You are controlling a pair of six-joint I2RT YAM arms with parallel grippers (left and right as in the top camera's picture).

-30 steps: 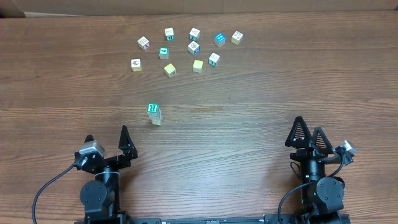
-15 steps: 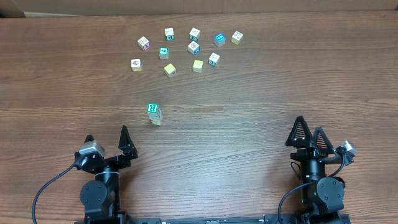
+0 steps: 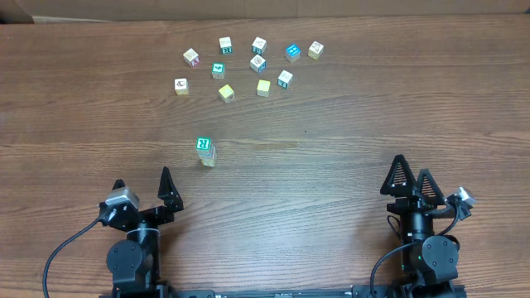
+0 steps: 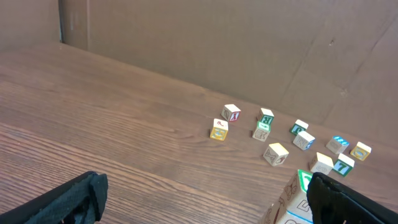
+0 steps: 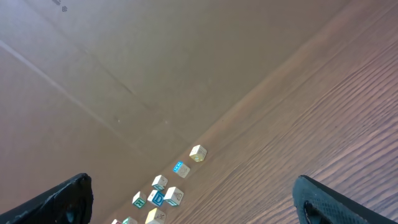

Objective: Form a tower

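Tower [image 3: 205, 149] sits half cut off in left wrist view; left claw [image 3: 142, 179] and right claw [image 3: 411, 168] gape wide, empty.

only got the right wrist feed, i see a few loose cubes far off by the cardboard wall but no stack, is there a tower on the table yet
observer: yes, a narrow stack of small wooden letter cubes, teal face on top and a pale cube beneath, stands alone nearer the left arm.
operator: is anything touching it
observer: no, the left gripper is open and empty, short of the stack.
operator: how many loose ones out there
observer: eleven loose wooden cubes lie scattered on the far side of the brown wooden table, apart from the stack.
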